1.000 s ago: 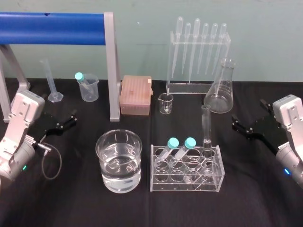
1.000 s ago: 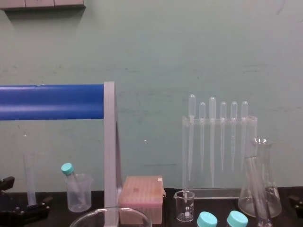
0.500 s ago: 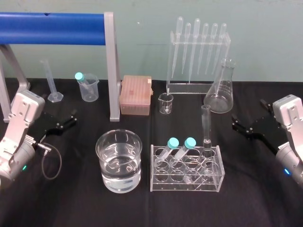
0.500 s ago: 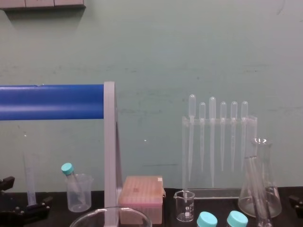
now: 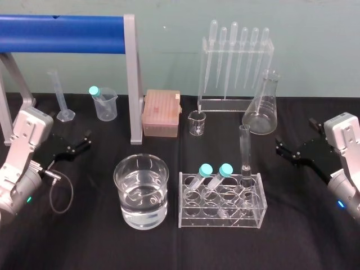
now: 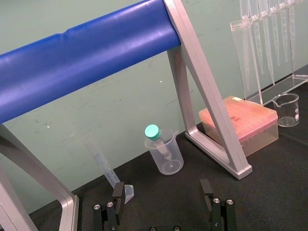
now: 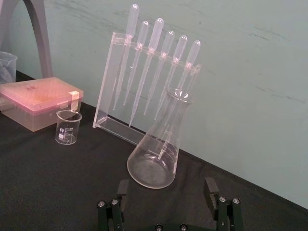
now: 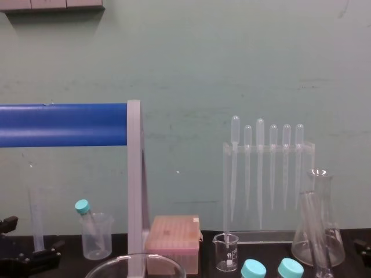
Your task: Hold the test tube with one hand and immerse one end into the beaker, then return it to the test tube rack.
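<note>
The test tube (image 5: 244,147) stands upright in the back right slot of the clear test tube rack (image 5: 221,215), beside two teal-capped tubes (image 5: 212,175). The wide beaker (image 5: 141,191), part full of water, sits left of the rack; its rim (image 8: 136,264) shows in the chest view. My left gripper (image 5: 77,144) rests at the table's left side, open and holding nothing; its fingers (image 6: 118,192) stand apart. My right gripper (image 5: 291,149) hangs at the right, level with the tube and well apart from it, open with nothing between its fingers (image 7: 210,186).
Behind the rack stand a small beaker (image 5: 197,122), a conical flask (image 5: 261,106) and a pipette stand (image 5: 234,62). A pink tip box (image 5: 161,112), a blue-barred metal frame (image 5: 132,79), a plastic cup with a capped tube (image 5: 104,102) and a measuring cylinder (image 5: 61,97) fill the back left.
</note>
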